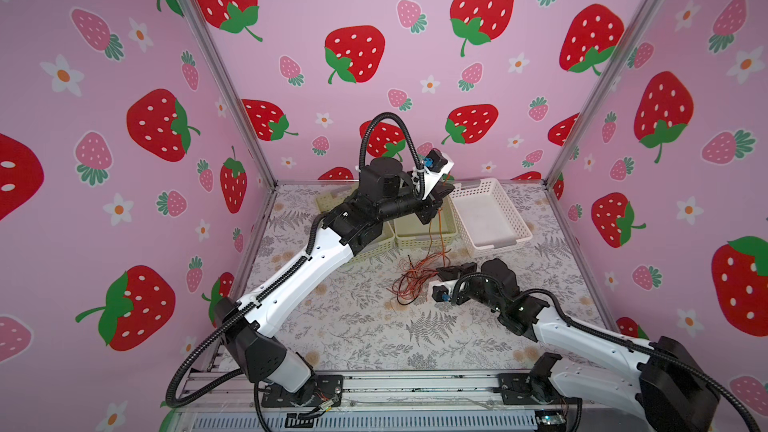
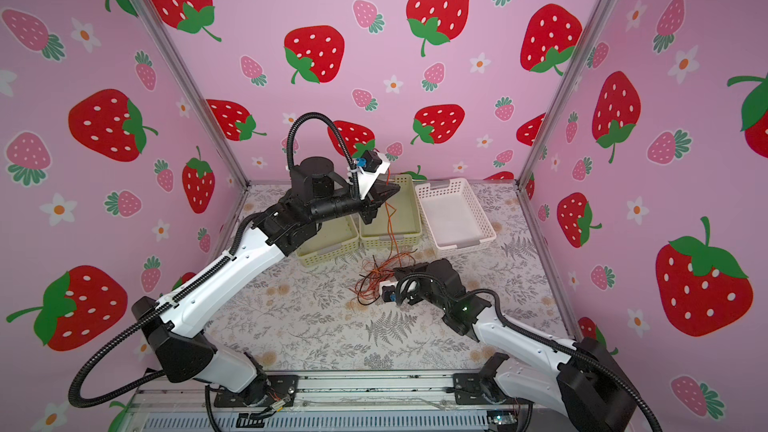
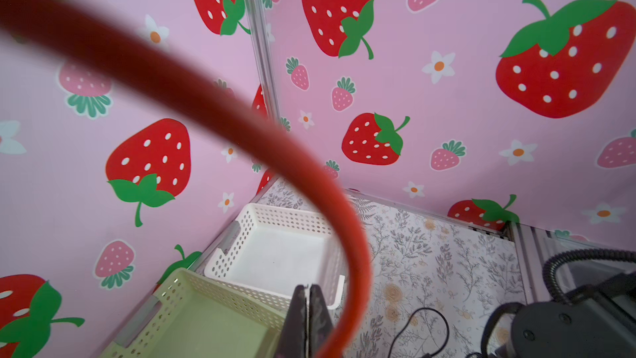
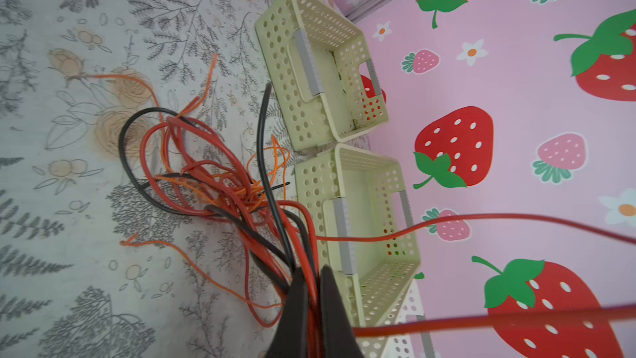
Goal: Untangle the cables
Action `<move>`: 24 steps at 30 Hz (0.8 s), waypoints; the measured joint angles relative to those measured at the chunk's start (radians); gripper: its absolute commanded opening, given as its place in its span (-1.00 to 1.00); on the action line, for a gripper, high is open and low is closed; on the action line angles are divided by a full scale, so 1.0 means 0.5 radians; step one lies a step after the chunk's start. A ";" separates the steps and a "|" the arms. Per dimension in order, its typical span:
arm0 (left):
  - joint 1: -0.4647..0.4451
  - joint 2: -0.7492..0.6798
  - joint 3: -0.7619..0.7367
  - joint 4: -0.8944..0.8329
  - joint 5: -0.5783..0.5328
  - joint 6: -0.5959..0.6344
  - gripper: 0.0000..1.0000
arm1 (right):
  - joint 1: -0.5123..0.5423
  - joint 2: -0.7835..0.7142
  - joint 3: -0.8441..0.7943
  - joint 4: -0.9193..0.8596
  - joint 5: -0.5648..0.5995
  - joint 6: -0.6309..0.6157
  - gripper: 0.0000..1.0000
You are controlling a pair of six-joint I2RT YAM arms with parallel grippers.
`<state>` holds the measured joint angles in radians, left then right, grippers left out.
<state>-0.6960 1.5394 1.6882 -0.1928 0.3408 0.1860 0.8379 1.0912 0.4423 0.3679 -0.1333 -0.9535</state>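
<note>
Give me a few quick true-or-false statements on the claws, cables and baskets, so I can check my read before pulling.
1. The left claw is shut on a red cable, raised above the table. True.
2. The right claw hangs open above the tangle. False: it is shut on several of the cables, low by the table.
3. The white basket holds a cable. False: nothing shows inside it.
4. Two yellow-green baskets stand beside the white one. True.
5. The cables lie apart in neat lines. False: most form one tangled heap.
</note>
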 measured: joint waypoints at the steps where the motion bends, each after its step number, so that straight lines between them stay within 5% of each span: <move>1: 0.018 0.000 0.021 0.000 0.000 0.000 -1.00 | 0.000 0.004 -0.028 0.027 -0.014 0.037 -1.00; 13: 0.279 0.002 0.476 0.027 -0.002 0.008 -1.00 | -0.002 0.313 -0.172 0.124 -0.086 0.278 -1.00; 24: 0.501 0.231 1.244 0.008 0.066 0.018 -1.00 | -0.023 0.458 -0.169 0.030 -0.063 0.304 -1.00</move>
<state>-0.4454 1.6550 2.3100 -0.1886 0.3737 0.1951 0.8265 1.3201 0.3580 0.3828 -0.1650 -0.8017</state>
